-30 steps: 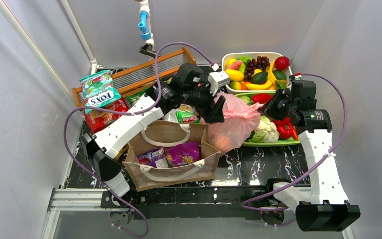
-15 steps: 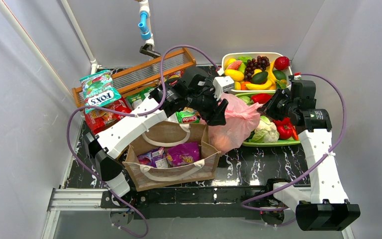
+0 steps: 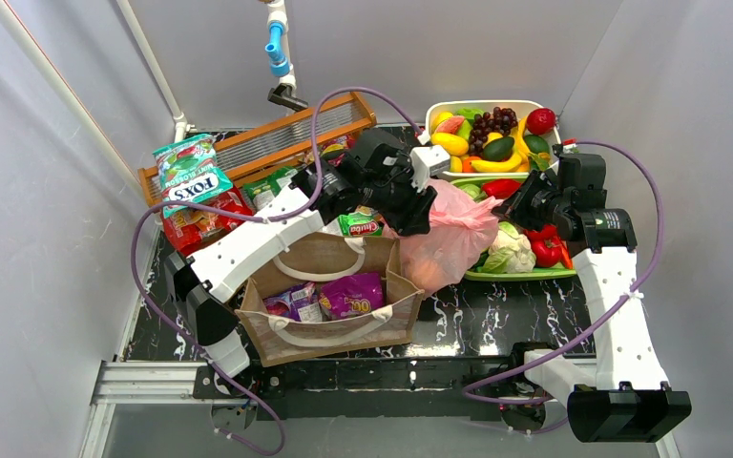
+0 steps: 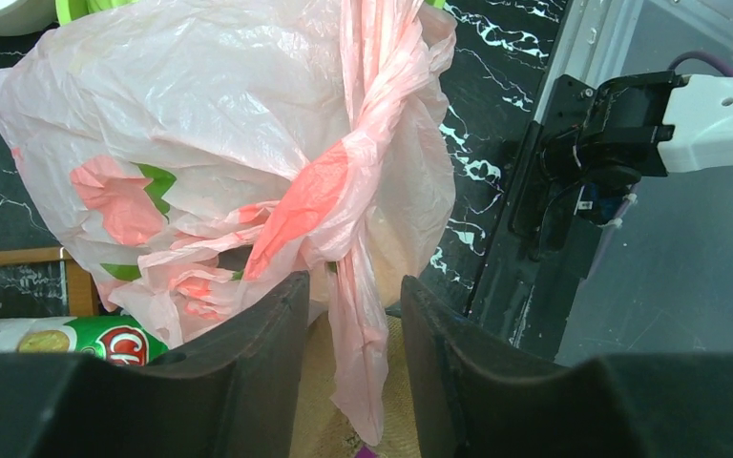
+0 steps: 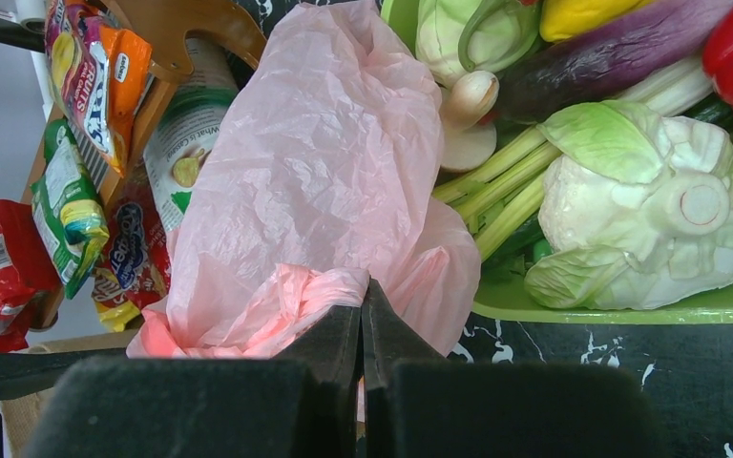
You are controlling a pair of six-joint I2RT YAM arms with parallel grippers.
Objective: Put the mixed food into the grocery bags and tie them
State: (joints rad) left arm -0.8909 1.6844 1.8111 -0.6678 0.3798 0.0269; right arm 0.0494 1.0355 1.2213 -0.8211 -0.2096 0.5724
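Observation:
The pink grocery bag (image 3: 449,234) stands filled between the brown tote (image 3: 344,339) and the green tray (image 3: 515,275). Its handles are twisted together (image 4: 382,95). My left gripper (image 3: 418,215) is at the bag's left side, open; a loose handle strip (image 4: 363,334) hangs between its jaws (image 4: 353,286) without being pinched. Reaching in from the right, my right gripper (image 3: 523,208) is shut on bunched pink plastic of the bag (image 5: 277,296) at its tips (image 5: 364,291). Purple snack packets (image 3: 351,294) lie in the tote. A green packet (image 3: 360,224) lies behind it.
A wooden rack (image 3: 277,134) and Fox's and red packets (image 3: 191,176) sit at the back left. A white tray (image 3: 436,114) of toy fruit is at the back right. Cauliflower (image 5: 649,210), celery and peppers lie on the green tray beside the bag.
My left gripper has shifted a little right toward the pink bag and its jaws have narrowed around the hanging handle strip. The right arm has stayed put.

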